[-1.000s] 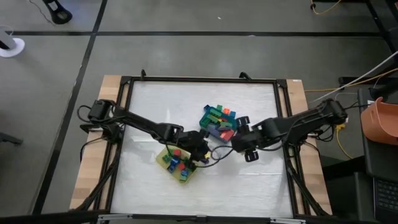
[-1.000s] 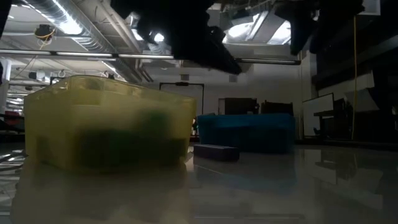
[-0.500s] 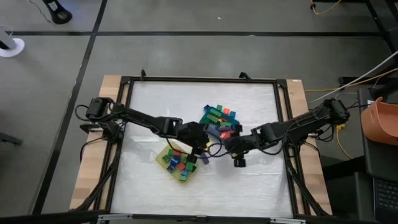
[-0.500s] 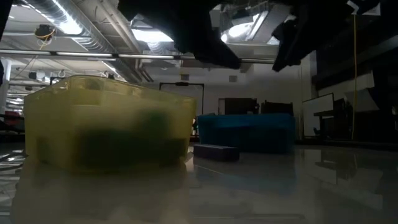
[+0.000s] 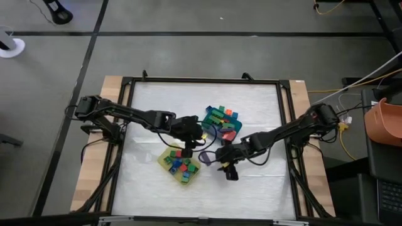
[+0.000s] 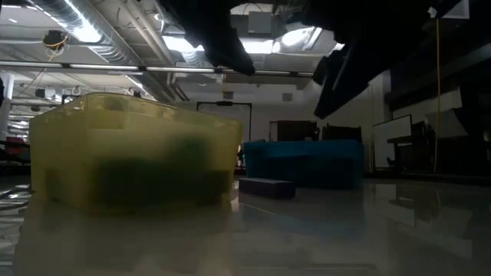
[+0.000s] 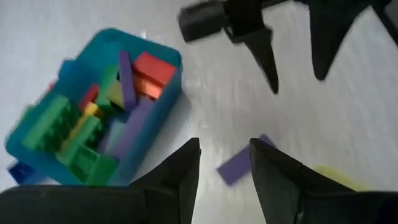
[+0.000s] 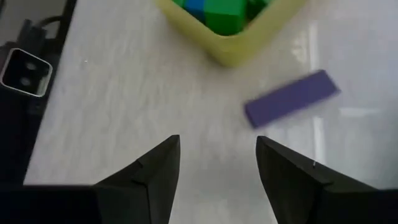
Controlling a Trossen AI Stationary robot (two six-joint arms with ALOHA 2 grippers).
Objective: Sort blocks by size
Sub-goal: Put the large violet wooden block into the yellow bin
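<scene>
Purple bar [image 8: 292,98] flat on table [image 5: 251,100] between yellow tray [image 5: 180,164] and teal tray [image 5: 209,119]. Left claw [image 7: 225,163] and right claw [image 8: 217,163] both released, empty, only right nearing bar: collision risk; flat bar may skid.

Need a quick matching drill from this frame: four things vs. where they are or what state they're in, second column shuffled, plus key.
Things:
1. purple bar
2. teal tray
3. yellow tray
4. right gripper

Places or states:
A. holds mostly longer bricks, green, red, purple
B. open and empty, above the table
C. lying flat on the bare table, outside both trays
D. holds short green and blue cubes

Pairs: 1-C, 2-A, 3-D, 4-B
</scene>
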